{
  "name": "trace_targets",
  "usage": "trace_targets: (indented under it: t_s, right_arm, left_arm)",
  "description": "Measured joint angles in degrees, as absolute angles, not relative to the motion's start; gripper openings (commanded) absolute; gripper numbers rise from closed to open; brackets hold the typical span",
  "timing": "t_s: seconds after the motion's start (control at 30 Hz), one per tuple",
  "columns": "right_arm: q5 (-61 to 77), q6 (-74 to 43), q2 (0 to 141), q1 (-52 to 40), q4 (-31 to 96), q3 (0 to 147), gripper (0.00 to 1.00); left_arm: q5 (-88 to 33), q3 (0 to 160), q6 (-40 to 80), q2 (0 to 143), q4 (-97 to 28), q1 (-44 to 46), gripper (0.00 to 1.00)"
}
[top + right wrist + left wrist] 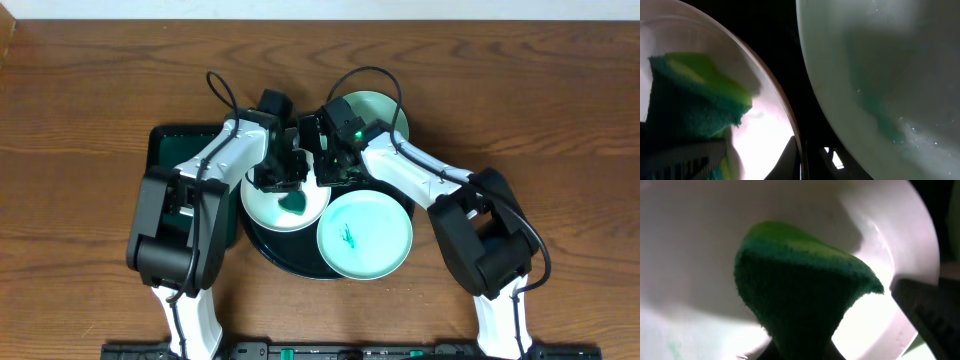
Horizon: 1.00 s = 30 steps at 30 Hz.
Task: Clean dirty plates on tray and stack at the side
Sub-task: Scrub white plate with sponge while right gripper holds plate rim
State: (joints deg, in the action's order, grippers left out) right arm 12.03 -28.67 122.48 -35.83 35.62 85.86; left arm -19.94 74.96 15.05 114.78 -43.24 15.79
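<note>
The black tray (262,245) holds a white plate (268,205) on its left and a turquoise plate (365,235) with a green smear at its front right. Another turquoise plate (378,108) lies behind, partly under the right arm. My left gripper (290,185) is shut on a green sponge (296,203) that presses on the white plate (700,240). The sponge (805,290) covers the middle of the left wrist view and hides the left gripper's (802,352) fingertips. My right gripper (322,172) is shut on the white plate's (765,135) right rim, and beside the right gripper (801,160) lies a turquoise plate (890,75).
A dark-green rectangular tray (172,145) lies left of the black tray, under the left arm. Brown wood tabletop (560,120) stretches to both sides and behind. The two arms meet closely over the middle of the tray.
</note>
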Motion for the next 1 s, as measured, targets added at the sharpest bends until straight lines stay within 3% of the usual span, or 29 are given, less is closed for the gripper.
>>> trace_targets:
  t_s: [0.3, 0.77, 0.87, 1.0]
  right_arm:
    - [12.0, -28.7, 122.5, -35.8, 35.6, 85.9, 0.01]
    - [12.0, -28.7, 122.5, -35.8, 35.6, 85.9, 0.01]
    - [12.0, -28.7, 122.5, -35.8, 35.6, 85.9, 0.01]
    - [12.0, -28.7, 122.5, -35.8, 35.6, 85.9, 0.01]
  left_arm:
    - [-3.8, 75.5, 32.1, 114.5, -46.5, 13.2, 0.07]
    - [-22.5, 74.8, 12.6, 115.0, -47.0, 15.3, 0.07]
    - [-19.3, 74.8, 16.4, 115.0, -45.2, 15.5, 0.07]
    - [-5.2, 75.3, 27.3, 114.4, -43.5, 15.8, 0.07]
